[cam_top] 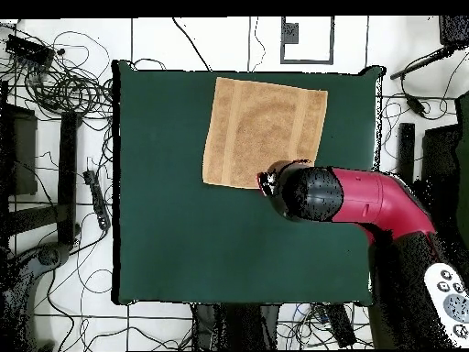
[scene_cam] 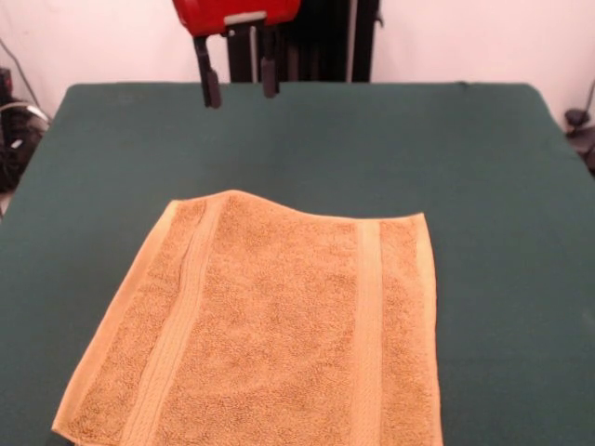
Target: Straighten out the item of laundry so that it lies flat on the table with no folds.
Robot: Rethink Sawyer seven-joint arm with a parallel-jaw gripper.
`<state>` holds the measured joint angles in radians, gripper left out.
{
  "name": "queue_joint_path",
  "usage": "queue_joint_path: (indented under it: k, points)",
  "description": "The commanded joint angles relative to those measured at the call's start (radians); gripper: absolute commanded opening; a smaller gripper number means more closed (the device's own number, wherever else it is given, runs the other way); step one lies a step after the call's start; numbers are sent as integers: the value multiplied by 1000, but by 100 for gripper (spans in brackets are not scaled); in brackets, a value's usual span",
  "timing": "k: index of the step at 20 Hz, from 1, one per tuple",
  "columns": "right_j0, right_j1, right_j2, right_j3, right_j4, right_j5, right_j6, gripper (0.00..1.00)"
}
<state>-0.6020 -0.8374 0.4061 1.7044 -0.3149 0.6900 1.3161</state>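
Towel (scene_cam: 270, 325) lies spread on the green table (scene_cam: 483, 186), apart from the raised, empty pincer (scene_cam: 241, 82), fingers parted.

Golden-orange towel (scene_cam: 270, 325) spread flat (far edge slightly humped) on green table (scene_cam: 483, 167)

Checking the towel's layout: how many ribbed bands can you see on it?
2: on the towel, one ribbed band runs near its left edge, the other band near its right edge in the front view.

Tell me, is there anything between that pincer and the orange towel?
Nothing: in the front view, only bare green table separates the open pincer from the towel.
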Motion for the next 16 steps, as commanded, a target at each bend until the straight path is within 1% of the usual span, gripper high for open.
queue_joint_path:
  k: [1, 5, 10, 13, 16]
  points:
    - [64, -31, -34, -23, 68, 81, 206, 100]
    - [77, -40, -49, -56, 88, 138, 196, 100]
    - [93, -41, -71, -84, 106, 169, 186, 100]
    - [101, -42, -90, -85, 118, 150, 208, 100]
    - [122, -41, -132, -104, 142, 162, 277, 100]
